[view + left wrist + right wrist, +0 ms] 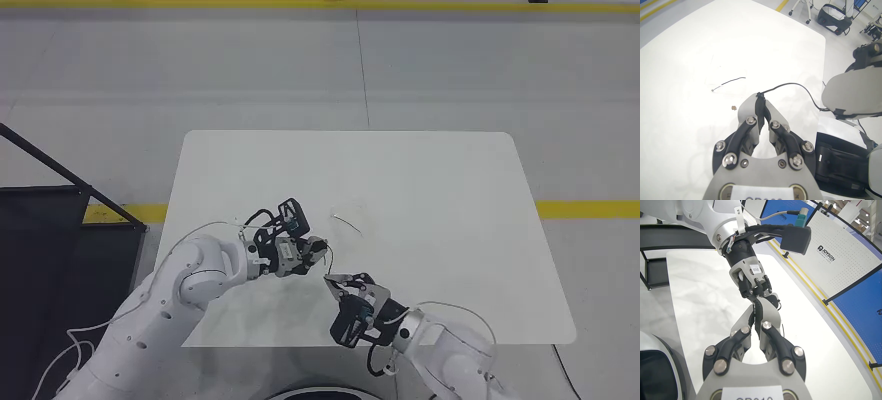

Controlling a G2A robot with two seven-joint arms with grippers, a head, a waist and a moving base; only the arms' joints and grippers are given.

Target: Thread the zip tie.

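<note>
the left fingers clench the head of the zip tie, the right fingers seem to clench its tail; the strap arcs between them. i fear the thin tail may bend and miss the slot.

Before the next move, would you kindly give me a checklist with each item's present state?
1. Left claw shut on the zip tie at its head end: ok.
2. Right claw shut: ok.
3. Right claw pinching the tail: cannot tell.
4. Tail passed through the head: not ok, the strap arcs open.
5. Spare tie lies on the table, apart from both claws: ok.
</note>
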